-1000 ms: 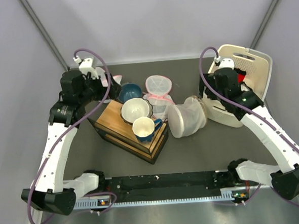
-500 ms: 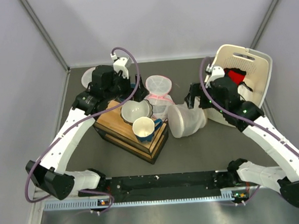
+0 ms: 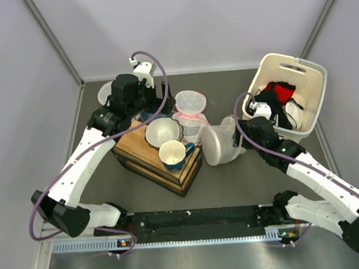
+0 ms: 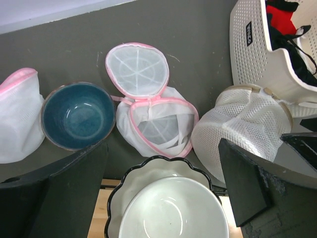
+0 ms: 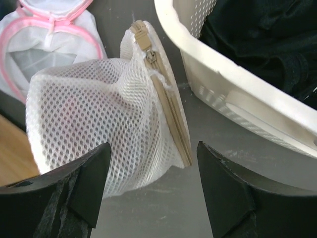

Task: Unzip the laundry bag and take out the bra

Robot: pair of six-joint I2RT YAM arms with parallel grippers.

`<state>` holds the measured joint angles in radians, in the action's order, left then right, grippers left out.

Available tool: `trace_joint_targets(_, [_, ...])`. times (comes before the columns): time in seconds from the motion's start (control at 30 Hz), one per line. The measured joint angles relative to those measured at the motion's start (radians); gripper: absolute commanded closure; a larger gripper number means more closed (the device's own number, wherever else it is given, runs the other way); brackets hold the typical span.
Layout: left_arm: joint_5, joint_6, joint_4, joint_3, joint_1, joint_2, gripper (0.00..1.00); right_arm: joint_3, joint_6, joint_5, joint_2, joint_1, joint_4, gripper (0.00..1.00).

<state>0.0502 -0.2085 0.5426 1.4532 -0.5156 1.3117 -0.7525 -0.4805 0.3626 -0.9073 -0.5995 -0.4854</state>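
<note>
The laundry bag [image 3: 221, 144], a white mesh drum, lies on its side between the wooden box and the basket. Its tan zipper [image 5: 166, 99] runs along one round end and looks closed. A faint reddish tint shows through the mesh [image 5: 74, 106]; the bra itself I cannot make out. My right gripper [image 3: 239, 131] is low at the bag's right end. It is open [image 5: 153, 198], its fingers straddling the bag's lower edge and the zipper's end without touching them. My left gripper [image 3: 148, 109] hovers open [image 4: 158, 193] over the white bowl [image 4: 168, 208], with the bag [image 4: 242, 124] to its right.
A cream perforated basket [image 3: 307, 84] at the back right holds red cloth [image 3: 282, 93] and black cloth. The wooden box [image 3: 150, 157] carries a scalloped bowl [image 3: 162, 131] and a mug [image 3: 173, 153]. Behind it are a blue bowl [image 4: 77, 115] and pink-trimmed mesh bags [image 3: 190, 103] [image 4: 15, 114].
My right arm has left the basket and come down to the laundry bag's zipper end, its jaws narrowing a little. My left arm has swung right to above the bowls.
</note>
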Motion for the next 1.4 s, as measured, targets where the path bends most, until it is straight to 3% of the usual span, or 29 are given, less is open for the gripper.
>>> trace_joint_targets(0.33, [0.005, -0.018, 0.008, 0.025, 0.0, 0.012, 0.01, 0.053, 0.036, 0.061, -0.063, 0.0, 0.132, 0.28])
trace_joint_targets(0.43, [0.005, -0.014, 0.008, 0.041, 0.0, 0.026, 0.01, 0.054, 0.061, 0.057, -0.082, 0.0, 0.169, 0.4])
trace_joint_targets(0.53, [0.01, -0.014, 0.011, 0.041, 0.0, 0.026, 0.01, 0.06, 0.094, 0.048, -0.086, 0.0, 0.201, 0.74])
trace_joint_targets(0.57, [0.013, -0.014, 0.011, 0.042, 0.0, 0.026, 0.01, 0.062, 0.101, 0.043, -0.087, 0.0, 0.212, 0.9])
trace_joint_targets(0.63, [0.021, -0.015, 0.011, 0.043, 0.0, 0.029, 0.01, 0.064, 0.117, 0.031, -0.089, 0.0, 0.225, 1.0])
trace_joint_targets(0.97, [0.08, -0.021, 0.009, 0.077, 0.0, 0.089, 0.01, 0.038, 0.227, -0.105, -0.012, 0.0, 0.209, 1.0])
trace_joint_targets(1.23, [0.149, 0.007, 0.0, 0.077, 0.074, 0.082, 0.01, -0.092, 0.463, -0.343, 0.092, 0.0, 0.204, 1.0])
trace_joint_targets(1.4, [0.267, 0.079, -0.041, 0.028, 0.137, 0.032, 0.01, -0.109, 0.625, -0.463, 0.206, 0.0, 0.187, 1.0])
